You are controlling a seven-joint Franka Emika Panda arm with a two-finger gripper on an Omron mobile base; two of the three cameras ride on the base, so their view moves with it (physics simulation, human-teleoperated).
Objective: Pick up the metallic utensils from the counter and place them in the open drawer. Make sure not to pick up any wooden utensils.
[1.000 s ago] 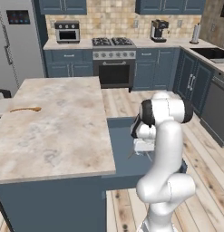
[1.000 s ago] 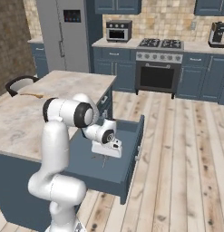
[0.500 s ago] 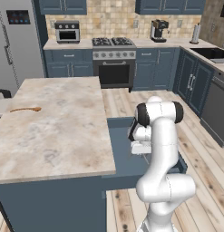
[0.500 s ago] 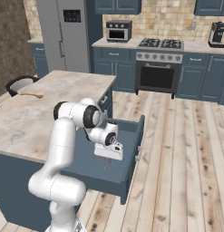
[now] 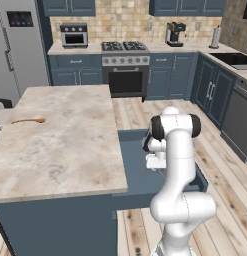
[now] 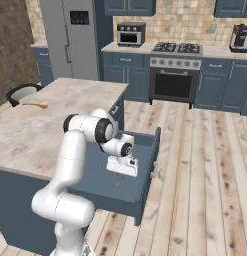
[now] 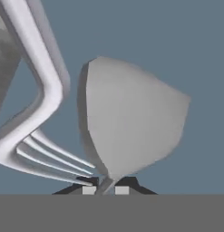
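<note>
Two dark finger tips of the gripper (image 7: 105, 189) stand pinched almost together on the thin neck of a spoon (image 7: 131, 118), whose broad, smooth grey metal bowl fans out just ahead of them in the hand view. Beside it, to the left in that view, lies a fork (image 7: 36, 136), silvery and glossy, with slim curved tines and a bent handle; whether the two pieces touch cannot be told. Behind both spreads the flat, matte blue floor of the open drawer (image 7: 168, 36). From the base views the white arm bends down into that drawer (image 6: 145, 175), a wide shallow dark blue box with a flat front, pulled out from the side of the island, and the gripper (image 6: 119, 176) hangs low over its floor; the drawer (image 5: 132, 165) shows partly behind the arm in the left base view. Further off is the table (image 5: 60, 145), a rectangular beige-pink marbled stone top on a dark blue base. Near its far left edge rests the wooden spoon (image 5: 28, 120), slim and orange-brown, well apart from the drawer; it also shows in the right base view (image 6: 35, 104).
</note>
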